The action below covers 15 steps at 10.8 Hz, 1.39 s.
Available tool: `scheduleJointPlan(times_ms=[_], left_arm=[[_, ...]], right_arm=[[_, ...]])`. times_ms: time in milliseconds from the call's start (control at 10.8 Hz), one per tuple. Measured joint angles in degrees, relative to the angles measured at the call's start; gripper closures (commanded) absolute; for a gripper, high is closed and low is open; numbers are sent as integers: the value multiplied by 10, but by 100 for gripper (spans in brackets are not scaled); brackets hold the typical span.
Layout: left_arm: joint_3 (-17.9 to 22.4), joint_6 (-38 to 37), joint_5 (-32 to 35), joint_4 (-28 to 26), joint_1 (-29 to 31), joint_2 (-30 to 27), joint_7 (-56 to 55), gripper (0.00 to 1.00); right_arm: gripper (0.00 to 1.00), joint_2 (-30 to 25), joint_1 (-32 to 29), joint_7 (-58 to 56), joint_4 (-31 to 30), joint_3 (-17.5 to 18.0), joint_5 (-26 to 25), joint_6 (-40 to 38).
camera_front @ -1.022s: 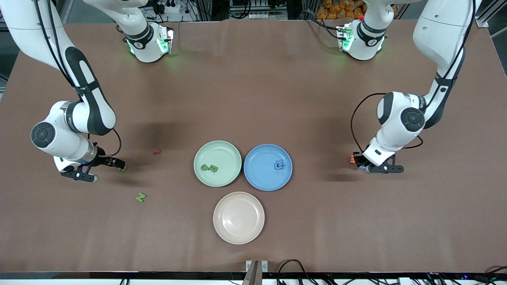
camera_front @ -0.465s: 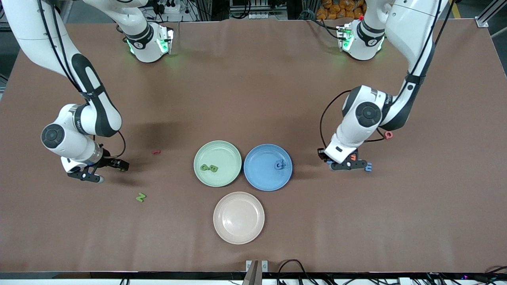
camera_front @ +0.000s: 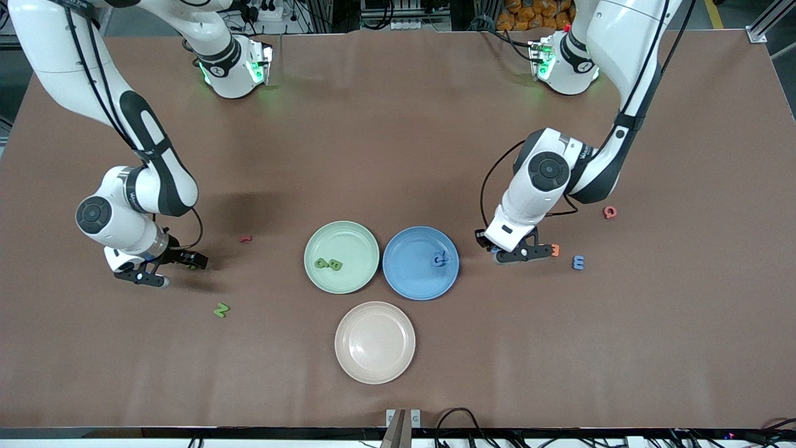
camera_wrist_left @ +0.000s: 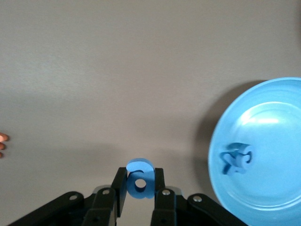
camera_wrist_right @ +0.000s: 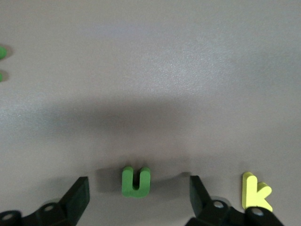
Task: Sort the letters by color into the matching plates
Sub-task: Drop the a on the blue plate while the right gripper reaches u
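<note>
The left gripper [camera_wrist_left: 140, 197], clamped on a small chunky blue foam letter [camera_wrist_left: 140, 179] beside the round matte blue plate [camera_front: 407, 283], risked dropping it short; the right gripper [camera_wrist_right: 138, 197] straddled, wide open, a green U-shaped letter [camera_wrist_right: 136, 181], and might nudge the yellow K-shaped letter [camera_wrist_right: 255, 192] alongside

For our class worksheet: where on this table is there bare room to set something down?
The beige plate lies empty, with bare cloth from it toward either end. Crowded: the green plate beside the blue plate, and loose letters near both arms.
</note>
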Motion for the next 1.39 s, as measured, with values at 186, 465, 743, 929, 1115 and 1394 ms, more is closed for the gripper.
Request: scheduleJointPlan(times_ms=[186,465,743,929,1115,1394], left_arm=[[0,0,0,12,-14,4,-23,100],[0,0,0,31,-41,17,-62,100],[0,0,0,61,-67,48,-96,100],[1,0,0,95,-92,78,-132,100],[4,0,0,124,-116,104,-157,100],[5,0,0,156,-124,121,-172,100]], right_arm=[[29,1,0,0,-1,1,0,1],[52,1,0,0,-3,1,0,1],[72,-2,0,-7,-4,0,-1,3],[74,-3,0,-10,-5,0,-1,3],[74,-4,0,-11,-5,0,-1,3],[74,-5,0,-11,-5,0,-1,1]])
